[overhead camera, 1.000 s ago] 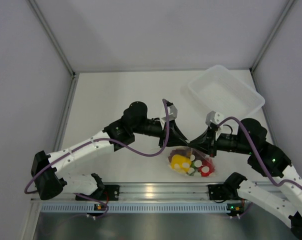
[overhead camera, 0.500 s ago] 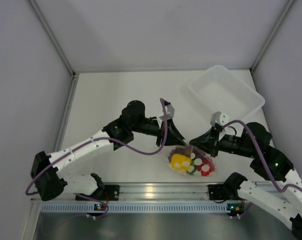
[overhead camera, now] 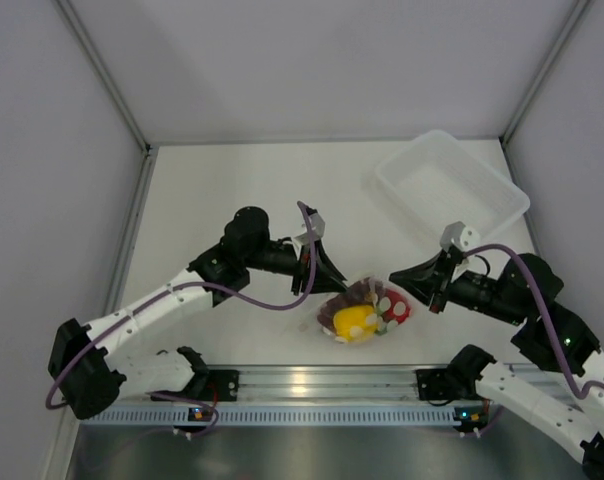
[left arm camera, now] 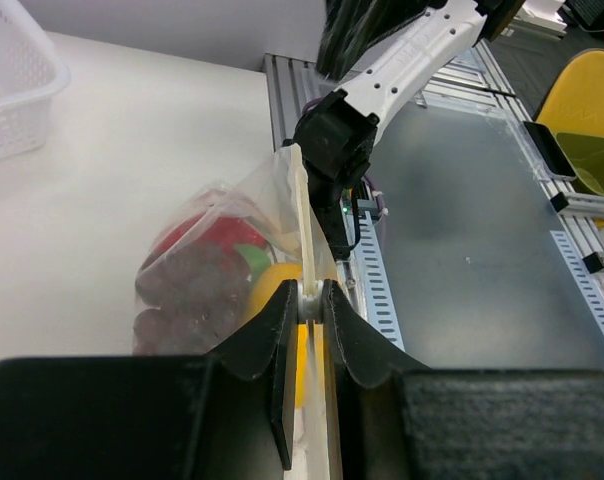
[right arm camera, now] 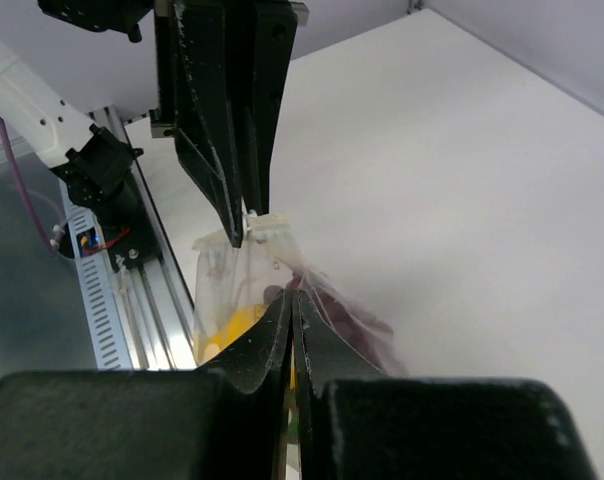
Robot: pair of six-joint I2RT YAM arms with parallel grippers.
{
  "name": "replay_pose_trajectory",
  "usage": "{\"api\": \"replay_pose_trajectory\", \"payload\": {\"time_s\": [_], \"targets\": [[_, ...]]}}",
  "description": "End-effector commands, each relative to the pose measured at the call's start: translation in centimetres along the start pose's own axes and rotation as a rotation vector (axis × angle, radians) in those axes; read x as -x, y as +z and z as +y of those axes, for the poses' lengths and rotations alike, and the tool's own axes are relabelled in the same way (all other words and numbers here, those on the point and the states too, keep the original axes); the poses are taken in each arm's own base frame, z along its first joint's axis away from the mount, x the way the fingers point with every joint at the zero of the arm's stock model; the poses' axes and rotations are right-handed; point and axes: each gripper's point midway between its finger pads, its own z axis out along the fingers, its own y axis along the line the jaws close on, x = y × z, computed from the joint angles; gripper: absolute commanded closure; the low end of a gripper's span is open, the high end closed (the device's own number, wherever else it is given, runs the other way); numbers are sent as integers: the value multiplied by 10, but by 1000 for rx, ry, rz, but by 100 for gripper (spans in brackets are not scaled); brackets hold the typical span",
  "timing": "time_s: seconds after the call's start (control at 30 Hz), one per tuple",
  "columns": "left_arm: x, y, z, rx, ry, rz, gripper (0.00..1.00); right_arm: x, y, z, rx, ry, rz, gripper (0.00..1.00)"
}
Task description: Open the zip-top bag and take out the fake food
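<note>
Left fingers [left arm camera: 274, 340] clamp the zip strip of the crinkly zip-top bag [overhead camera: 370, 296]; right fingers [right arm camera: 268, 340] are shut but empty; fake food [overhead camera: 354, 322] inside; rigid clear tray [overhead camera: 452, 186] apart.

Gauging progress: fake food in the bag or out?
In. The fake food, yellow, red and purple pieces, shows through the zip-top bag film in overhead and left wrist views.

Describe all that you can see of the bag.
The bag is small, clear, crinkly soft plastic with a pale zip strip. It holds yellow, purple and red fake food. The left gripper pinches the strip, which stands upright; the right gripper is shut but empty on the opposite side. It hangs from the left gripper near the front edge of the table.
</note>
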Motion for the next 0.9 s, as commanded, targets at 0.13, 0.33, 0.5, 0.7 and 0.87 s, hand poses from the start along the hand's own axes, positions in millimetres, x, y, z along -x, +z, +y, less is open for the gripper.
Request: {"api": "replay_pose_trajectory", "payload": {"time_s": [0.13,0.33,0.5,0.7,0.87], "targets": [[16,-10,-21,-75,79,-41,100,21,1,25,149,-61,-68,100],[22,-7,-34,-195,82,-16,100,16,13,24,177,-80,-39,49],[20,-7,-45,-295,63,13,100,12,16,31,241,-104,-24,43],[28,-6,-47,-312,72,11,100,-3,23,44,343,-75,26,40],[36,-7,-51,-311,86,0,100,-17,35,53,423,11,53,48]]}}
